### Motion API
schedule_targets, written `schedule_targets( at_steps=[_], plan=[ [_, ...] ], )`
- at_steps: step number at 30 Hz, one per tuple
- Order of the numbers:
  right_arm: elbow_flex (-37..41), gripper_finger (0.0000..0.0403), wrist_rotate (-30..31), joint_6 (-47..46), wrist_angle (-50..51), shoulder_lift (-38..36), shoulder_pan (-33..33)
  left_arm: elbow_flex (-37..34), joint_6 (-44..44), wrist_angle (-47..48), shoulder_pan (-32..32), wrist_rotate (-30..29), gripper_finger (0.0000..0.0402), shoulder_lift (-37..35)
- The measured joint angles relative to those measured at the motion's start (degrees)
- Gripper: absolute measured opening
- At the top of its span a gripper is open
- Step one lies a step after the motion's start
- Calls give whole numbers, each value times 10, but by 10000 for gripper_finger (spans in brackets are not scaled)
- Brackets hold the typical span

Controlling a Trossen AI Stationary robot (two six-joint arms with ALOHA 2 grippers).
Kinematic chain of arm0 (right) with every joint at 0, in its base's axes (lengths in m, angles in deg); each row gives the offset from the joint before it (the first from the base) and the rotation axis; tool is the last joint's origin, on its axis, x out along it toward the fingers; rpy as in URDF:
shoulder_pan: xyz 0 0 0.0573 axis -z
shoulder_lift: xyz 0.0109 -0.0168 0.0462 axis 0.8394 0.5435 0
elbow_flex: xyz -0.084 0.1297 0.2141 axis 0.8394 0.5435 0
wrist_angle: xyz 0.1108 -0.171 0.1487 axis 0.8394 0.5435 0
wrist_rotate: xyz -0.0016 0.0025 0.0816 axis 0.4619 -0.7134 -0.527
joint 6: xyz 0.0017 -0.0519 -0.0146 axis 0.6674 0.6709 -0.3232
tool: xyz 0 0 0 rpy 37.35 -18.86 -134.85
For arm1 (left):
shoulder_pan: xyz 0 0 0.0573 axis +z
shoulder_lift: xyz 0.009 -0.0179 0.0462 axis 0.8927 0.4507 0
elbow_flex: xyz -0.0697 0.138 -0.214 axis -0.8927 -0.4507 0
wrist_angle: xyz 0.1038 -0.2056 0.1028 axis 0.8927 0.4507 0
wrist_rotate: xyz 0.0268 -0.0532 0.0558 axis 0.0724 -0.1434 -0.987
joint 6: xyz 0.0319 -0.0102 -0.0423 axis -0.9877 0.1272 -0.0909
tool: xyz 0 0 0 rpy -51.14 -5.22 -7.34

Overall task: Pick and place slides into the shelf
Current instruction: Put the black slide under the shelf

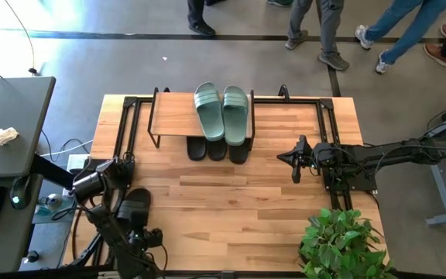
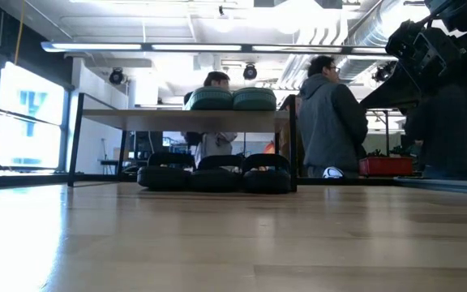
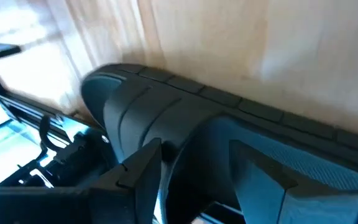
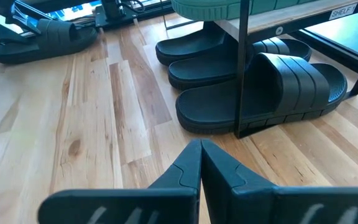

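Observation:
A loose black slide [image 1: 134, 208] lies sole down on the wooden table near its left front corner; the right wrist view shows it too [image 4: 45, 34]. My left gripper [image 3: 191, 162] hovers right at this slide [image 3: 166, 112], slanting down, its fingers apart by the strap. The shelf [image 1: 173, 116] stands at the far middle. Two green slides [image 1: 223, 111] rest on its plank top. Three black slides [image 4: 253, 87] lie on the table under it. My right gripper [image 4: 201, 149] is shut with nothing in it, at the table's right [image 1: 295, 164]. My left gripper's fingers [image 3: 138, 171] stand apart close by the black slide's strap [image 3: 148, 106], coming in slanting from above. I cannot tell whether they touch it. The slide lies flat on the table.
A potted plant [image 1: 343, 244] fills the near right corner. Black frame rails [image 1: 122, 128] run along the table's left and right sides. A grey desk [image 1: 6, 132] stands to the left. People walk beyond the far edge. Bare wood [image 1: 231, 201] lies in the middle.

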Motion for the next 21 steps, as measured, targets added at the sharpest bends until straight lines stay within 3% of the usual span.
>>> schedule_targets(
  at_steps=[6, 14, 17, 21],
  plan=[
    [0, 0, 0, 0, 2, 0, 0, 29, -2, -7, 30, 29, 164, -8],
    [0, 0, 0, 0, 4, 0, 0, 119, -87, -3, 48, -19, 122, -15],
    [0, 0, 0, 0, 4, 0, 0, 164, -139, -2, 52, -71, 107, -16],
    [0, 0, 0, 0, 5, 0, 0, 223, -181, -2, 52, -208, 81, -27]
  ],
)
